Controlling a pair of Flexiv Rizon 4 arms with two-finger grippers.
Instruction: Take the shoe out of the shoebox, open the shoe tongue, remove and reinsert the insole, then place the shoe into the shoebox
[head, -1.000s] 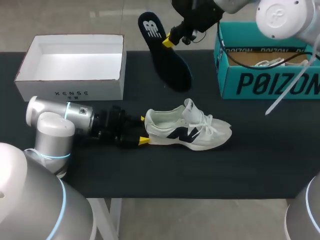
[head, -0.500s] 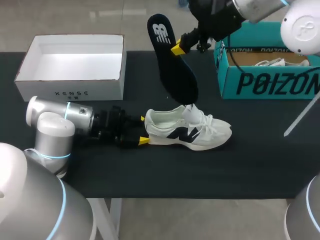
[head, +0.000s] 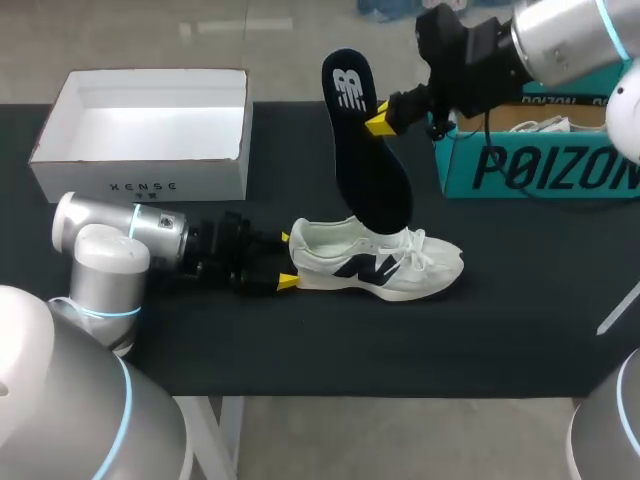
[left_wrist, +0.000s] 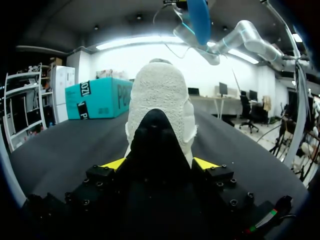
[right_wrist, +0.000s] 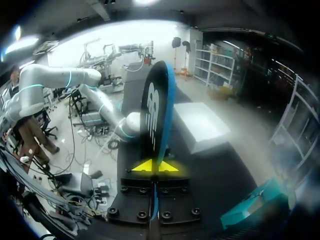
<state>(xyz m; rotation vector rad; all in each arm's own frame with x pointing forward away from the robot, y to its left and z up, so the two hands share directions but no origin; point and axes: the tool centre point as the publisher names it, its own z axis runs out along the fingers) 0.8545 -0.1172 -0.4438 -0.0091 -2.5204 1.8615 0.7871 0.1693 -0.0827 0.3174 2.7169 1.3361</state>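
My right end effector (head: 381, 122) grasps the dark insole (head: 365, 165), toe end down over the white sneaker (head: 385, 268) on the bench (head: 500, 320). My left end effector (head: 284, 260) clamps its heel. I should tilt the insole forward and slide it in shallow.

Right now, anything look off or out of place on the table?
Nothing damaged or spilled. The insole is out of the shoe, held steeply on end by the right hand, its lower end still well above the shoe. The left hand grips the shoe's heel; the shoe sits upright. The white shoebox is empty.
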